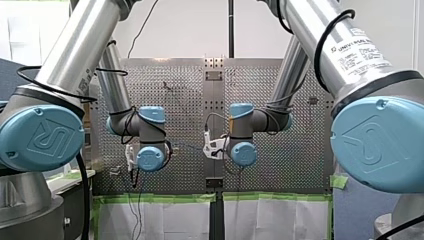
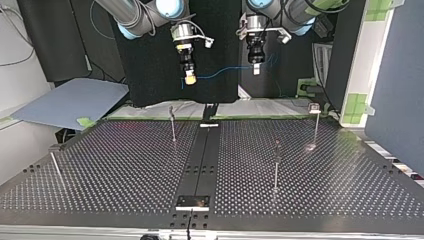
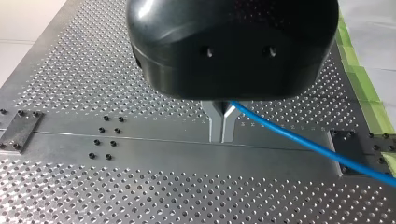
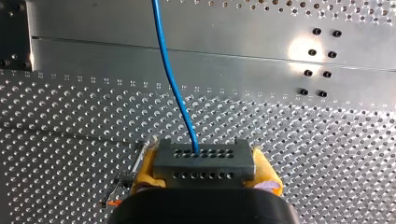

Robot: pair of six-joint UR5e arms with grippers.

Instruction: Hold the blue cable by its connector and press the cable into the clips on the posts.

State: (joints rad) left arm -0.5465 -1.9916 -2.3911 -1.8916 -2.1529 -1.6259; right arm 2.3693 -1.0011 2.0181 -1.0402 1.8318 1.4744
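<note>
A dark grey connector (image 4: pixel 205 169) sits clamped between the yellow pads (image 4: pixel 145 164) of my right gripper (image 4: pixel 204 157), which is shut on it. The blue cable (image 4: pixel 169 79) runs out of the connector and away over the perforated table. My left gripper (image 3: pixel 222 138) has its metal fingers shut on the blue cable (image 3: pixel 299 140), which trails off to one side. In the top view both grippers hang high above the table's far edge, my right gripper (image 2: pixel 190 77) and my left gripper (image 2: pixel 256 67), with the cable (image 2: pixel 225 71) slung between them. Thin posts (image 2: pixel 172 122) (image 2: pixel 276 165) (image 2: pixel 316 122) stand below, apart from the cable.
Another thin post (image 2: pixel 55 167) stands near the top view's left edge. A flat rail (image 2: pixel 200 150) with a small plate (image 2: pixel 192 201) runs down the table's middle. A grey-blue sheet (image 2: pixel 70 102) lies beyond the table's far left corner. Green tape (image 2: pixel 357 105) marks the far right side.
</note>
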